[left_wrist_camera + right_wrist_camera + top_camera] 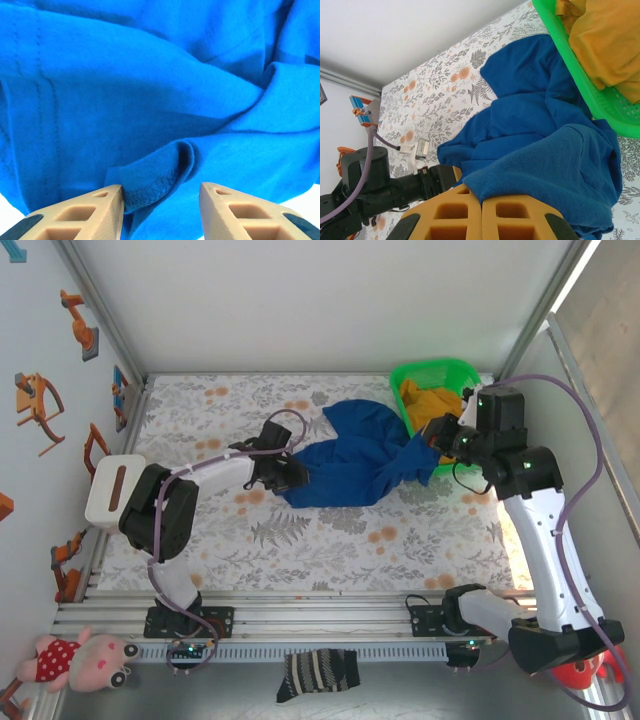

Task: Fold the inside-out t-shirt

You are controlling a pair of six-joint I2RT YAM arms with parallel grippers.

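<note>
The inside-out t-shirt (350, 465) lies crumpled in a royal-blue heap across the middle of the flowered table, one end lifted toward the basket. My left gripper (295, 475) is at the heap's left edge. In the left wrist view its jaws (161, 200) stand apart around a stitched hem fold (155, 177), which touches the left finger only. My right gripper (432, 448) is raised at the shirt's right end, beside the basket. Its fingers (481, 200) are pressed together on a bunched edge of the t-shirt (540, 140), which hangs from them.
A green basket (420, 370) holding a mustard-yellow garment (432, 405) stands at the back right, right behind the raised cloth. A white box (115, 490) sits at the table's left edge. A plush toy (85, 658) and a striped sock (318, 672) lie below the front rail.
</note>
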